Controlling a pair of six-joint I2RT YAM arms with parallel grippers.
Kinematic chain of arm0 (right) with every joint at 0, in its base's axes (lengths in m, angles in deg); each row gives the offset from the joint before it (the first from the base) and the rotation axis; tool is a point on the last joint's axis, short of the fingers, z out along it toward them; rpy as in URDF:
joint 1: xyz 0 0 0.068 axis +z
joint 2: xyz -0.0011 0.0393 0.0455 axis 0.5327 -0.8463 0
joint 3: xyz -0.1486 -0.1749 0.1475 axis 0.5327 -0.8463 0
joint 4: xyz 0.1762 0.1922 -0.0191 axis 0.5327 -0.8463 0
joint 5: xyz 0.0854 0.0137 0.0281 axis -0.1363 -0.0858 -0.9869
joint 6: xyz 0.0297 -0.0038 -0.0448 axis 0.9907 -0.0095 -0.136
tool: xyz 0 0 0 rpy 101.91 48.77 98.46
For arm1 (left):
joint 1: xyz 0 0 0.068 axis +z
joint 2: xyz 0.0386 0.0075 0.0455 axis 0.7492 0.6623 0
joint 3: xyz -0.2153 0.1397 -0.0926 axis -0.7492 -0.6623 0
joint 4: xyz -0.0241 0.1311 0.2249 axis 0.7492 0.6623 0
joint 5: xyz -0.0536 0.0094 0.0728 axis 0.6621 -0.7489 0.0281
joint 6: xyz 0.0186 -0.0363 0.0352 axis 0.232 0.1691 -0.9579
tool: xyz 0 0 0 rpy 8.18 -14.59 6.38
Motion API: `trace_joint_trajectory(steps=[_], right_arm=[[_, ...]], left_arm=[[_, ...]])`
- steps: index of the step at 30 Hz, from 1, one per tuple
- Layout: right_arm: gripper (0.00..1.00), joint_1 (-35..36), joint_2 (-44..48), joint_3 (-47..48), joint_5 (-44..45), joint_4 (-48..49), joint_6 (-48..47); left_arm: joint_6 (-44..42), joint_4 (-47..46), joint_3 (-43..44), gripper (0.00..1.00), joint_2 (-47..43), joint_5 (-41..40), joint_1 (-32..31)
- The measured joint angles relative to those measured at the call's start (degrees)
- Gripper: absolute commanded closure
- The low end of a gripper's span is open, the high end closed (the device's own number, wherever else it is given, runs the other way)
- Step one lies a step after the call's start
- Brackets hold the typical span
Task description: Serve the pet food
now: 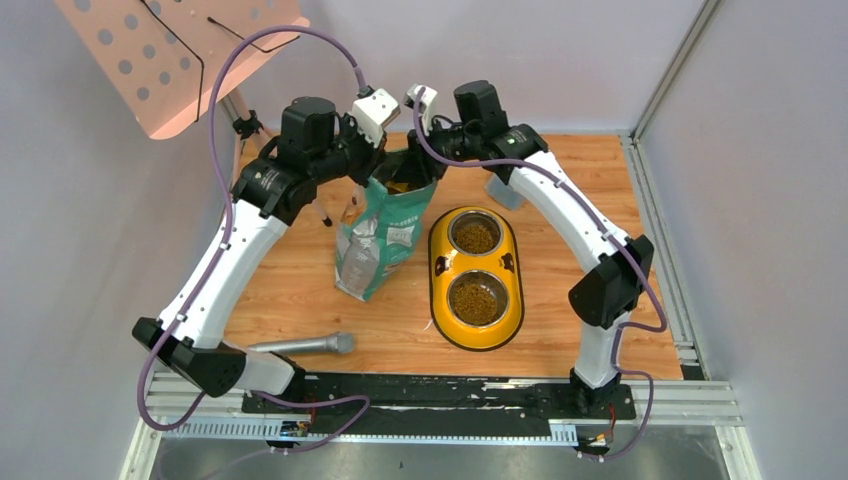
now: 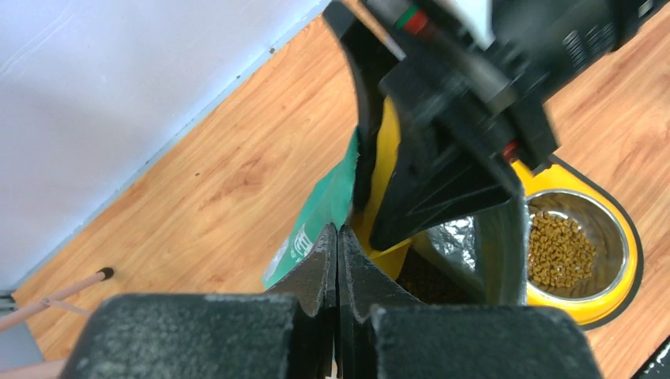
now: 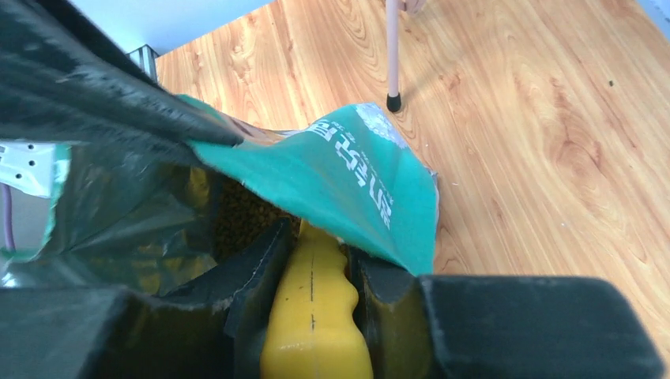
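"Where's the pet food right now?"

"I've got pet food (image 1: 474, 300) in both steel bowls of the yellow feeder (image 1: 437, 270). The feeder lies flat on the tabletop (image 1: 300, 280), just to the right of the bag (image 1: 385, 235) in the overhead view. Both wrist cameras show more of it, dark and in shadow, down inside the bag's open mouth."

"And the jaws?"

"The right jaws are clamped on the handle of the yellow scoop (image 3: 316, 316), which points down into the bag's mouth. I can't see its bowl because the green flap hides it. The left jaws are pressed together with no gap showing, right at the bag's rim. On the right wrist camera a dark finger meets the edge of the green flap, so I read them as pinching the rim. The bag stands upright."

"Anything else on the tabletop?"

"A grey stick-shaped tool (image 1: 300, 345) lies near the front edge on the left, well apart from the bag and the feeder."
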Motion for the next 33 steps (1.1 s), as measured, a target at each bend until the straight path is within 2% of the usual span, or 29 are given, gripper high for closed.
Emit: trace_joint_trajectory(steps=[9, 18, 27, 33], right_arm=[[1.0, 2.3, -4.0, 1.4, 1.2, 1.6, -2.3], [1.0, 4.1, -3.3, -7.3, 0.1, 9.4, -7.7], [1.0, 5.3, -5.9, -8.5, -1.7, 14.7, -7.4], [1.0, 6.8, -6.8, -10.1, -1.8, 18.0, -6.9]], left_arm=[[3.1, -0.4, 0.0, 1.0, 0.7, -1.0, 0.3], [5.3, -2.4, -1.9, 1.0, 0.7, -3.7, 0.4], [5.6, -16.5, -16.9, 1.0, -6.0, -7.4, 0.0], [5.7, -19.2, -19.8, 1.0, -7.8, -11.1, 0.0]])
